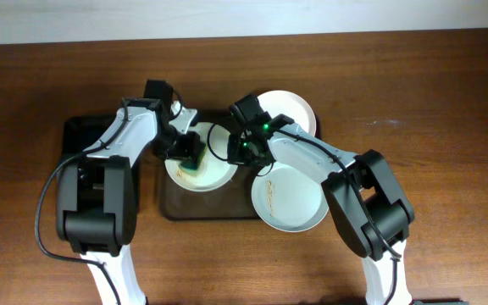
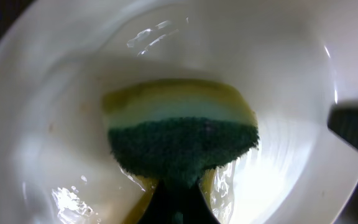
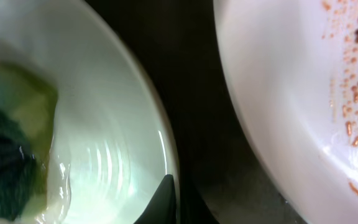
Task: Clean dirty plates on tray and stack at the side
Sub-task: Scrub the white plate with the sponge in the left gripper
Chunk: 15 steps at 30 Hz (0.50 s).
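In right wrist view alone, brown specks [image 3: 353, 93]; sponge [image 2: 182, 143] pinched between left jaws; right jaws unclear.

The picture's edge cuts off most of the left gripper [image 2: 178, 202], and the plate [image 2: 278, 74] under the sponge is cut off.

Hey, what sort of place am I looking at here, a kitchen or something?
Probably a robotics test bench staged for dishwashing, not a real kitchen. Two robot arms work over a wooden table with plates, a dark tray and a sponge on one plate. No sink shows.
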Available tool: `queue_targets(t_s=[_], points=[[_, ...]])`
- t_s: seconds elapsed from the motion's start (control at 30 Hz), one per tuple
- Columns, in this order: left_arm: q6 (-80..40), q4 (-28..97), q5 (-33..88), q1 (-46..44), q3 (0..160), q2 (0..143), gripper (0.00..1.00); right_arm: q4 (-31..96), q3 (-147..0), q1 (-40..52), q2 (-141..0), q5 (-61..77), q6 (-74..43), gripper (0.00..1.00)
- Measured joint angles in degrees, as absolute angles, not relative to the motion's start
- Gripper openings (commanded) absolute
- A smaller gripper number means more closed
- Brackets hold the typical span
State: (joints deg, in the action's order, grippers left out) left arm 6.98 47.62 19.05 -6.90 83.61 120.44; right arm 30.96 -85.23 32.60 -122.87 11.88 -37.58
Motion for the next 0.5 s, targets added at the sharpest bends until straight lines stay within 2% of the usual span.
queue_targets(t_s=[0.07, 0.2, 0.27, 0.37, 0.5], points=[[0.5, 46.6, 13.0, -8.0, 83.8, 120.2, 0.01, 30.5, -85.2, 32.7, -123.0, 12.0, -37.8, 0.04], [-7.0, 54.3, 2.9, -8.8, 85.1, 119.9, 0.0, 30.4, -85.3, 33.0, -123.0, 13.0, -38.1, 0.04], [-2.7, 59.3, 4.5, -8.6, 85.0, 119.9, 0.01, 30.8, -85.2, 33.0, -123.0, 13.4, -37.7, 0.04], [6.3, 60.1, 7.5, -7.7, 84.7, 119.9, 0.01, 30.9, -85.2, 33.1, -123.0, 13.6, -37.3, 0.04], [10.3, 46.7, 15.6, -6.7, 83.7, 119.9, 0.01, 31.0, -85.3, 32.1, -123.0, 11.8, -37.7, 0.04]])
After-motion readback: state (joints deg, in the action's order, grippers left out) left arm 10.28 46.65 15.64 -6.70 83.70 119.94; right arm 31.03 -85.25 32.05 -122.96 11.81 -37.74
